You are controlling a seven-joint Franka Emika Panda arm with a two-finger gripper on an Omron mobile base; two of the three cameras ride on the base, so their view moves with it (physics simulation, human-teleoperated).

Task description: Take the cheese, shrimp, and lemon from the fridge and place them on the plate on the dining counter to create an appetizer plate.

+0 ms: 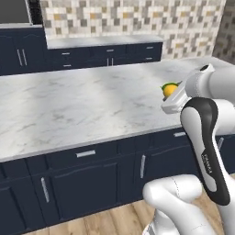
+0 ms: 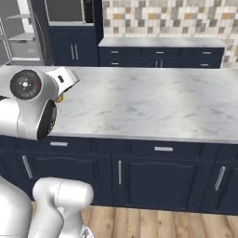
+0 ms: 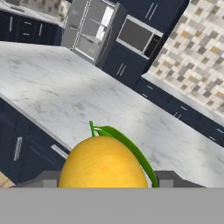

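My gripper (image 1: pixel 171 94) is shut on the lemon (image 1: pixel 170 89), a rounded yellow fruit with a green leaf, and holds it over the right part of the dining counter (image 1: pixel 82 105). In the hand view the lemon (image 3: pixel 103 164) sits close between the fingers, with the marble top of the dining counter (image 3: pixel 52 83) below and beyond it. From the right base view a sliver of the lemon (image 2: pixel 59 98) peeks out behind the hand, above the dining counter (image 2: pixel 153 102). The fridge (image 3: pixel 87 26) stands open far behind the counter. The cheese, shrimp and plate are out of view.
Navy cabinets with silver handles (image 1: pixel 85 153) run under the counter's near edge. A second marble worktop (image 1: pixel 103 41) with a checkered tile wall (image 1: pixel 133 18) lies across the aisle. A built-in oven (image 3: pixel 135 35) stands beside the fridge (image 2: pixel 18 32). My own arm (image 1: pixel 206 137) rises at the right.
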